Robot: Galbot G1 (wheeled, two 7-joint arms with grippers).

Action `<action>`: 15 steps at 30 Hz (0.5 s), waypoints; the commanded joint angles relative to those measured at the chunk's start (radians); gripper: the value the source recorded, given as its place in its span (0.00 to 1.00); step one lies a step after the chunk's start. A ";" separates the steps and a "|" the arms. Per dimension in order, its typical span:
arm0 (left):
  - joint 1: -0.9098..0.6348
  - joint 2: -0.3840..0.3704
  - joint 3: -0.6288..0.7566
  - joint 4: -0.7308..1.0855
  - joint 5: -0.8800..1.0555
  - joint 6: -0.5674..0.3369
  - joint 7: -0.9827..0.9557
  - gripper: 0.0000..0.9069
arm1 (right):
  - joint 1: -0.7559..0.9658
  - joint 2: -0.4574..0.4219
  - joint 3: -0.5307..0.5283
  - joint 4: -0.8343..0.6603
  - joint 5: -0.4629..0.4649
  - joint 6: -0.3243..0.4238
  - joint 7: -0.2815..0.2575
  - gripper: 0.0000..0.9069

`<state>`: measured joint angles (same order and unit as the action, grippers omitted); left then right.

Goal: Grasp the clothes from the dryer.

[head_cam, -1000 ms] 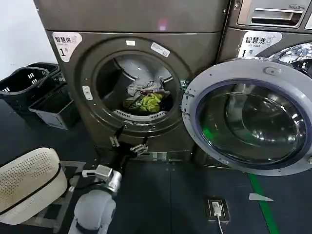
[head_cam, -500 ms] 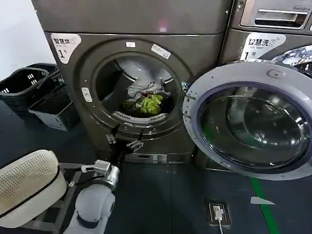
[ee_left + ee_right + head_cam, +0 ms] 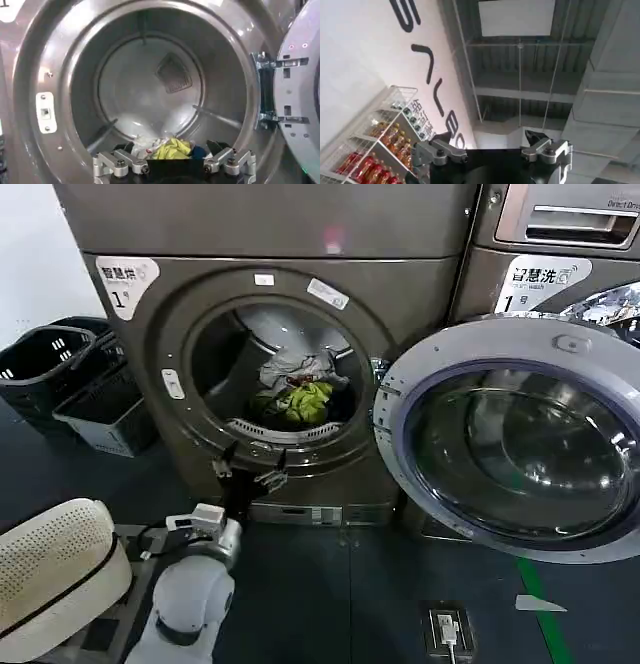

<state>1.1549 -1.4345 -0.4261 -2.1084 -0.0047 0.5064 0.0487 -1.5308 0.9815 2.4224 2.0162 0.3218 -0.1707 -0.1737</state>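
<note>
Head view has drifted over the last second: the dryer (image 3: 270, 364) reads bigger and sits a bit lower-left in frame, and its "1" sticker (image 3: 125, 282) has slid out toward the frame's left edge. The open door (image 3: 515, 439) now takes more of the right side. Left claw (image 3: 245, 471) has barely moved: it's still just under the porthole rim, jaws spread. The left arm (image 3: 190, 594) has slid slightly up and left in frame. The clothes (image 3: 298, 392) lie the same way in the drum.
</note>
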 commanded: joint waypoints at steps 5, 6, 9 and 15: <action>-0.010 0.002 -0.001 0.002 0.008 0.019 0.017 1.00 | -0.001 0.000 0.002 0.001 0.004 0.000 -0.001 1.00; -0.010 0.002 -0.001 0.001 0.008 0.022 0.017 1.00 | -0.002 0.000 0.002 0.002 0.004 -0.001 -0.001 1.00; -0.014 0.000 -0.002 0.004 0.013 0.015 0.015 1.00 | -0.002 0.001 0.002 0.002 0.005 -0.001 -0.001 1.00; -0.014 -0.003 0.000 0.011 0.034 0.006 0.031 1.00 | 0.000 0.001 0.002 0.001 0.005 0.000 -0.001 1.00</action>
<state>1.1403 -1.4350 -0.4276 -2.1035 0.0088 0.5182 0.0643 -1.5321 0.9824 2.4234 2.0173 0.3261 -0.1709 -0.1751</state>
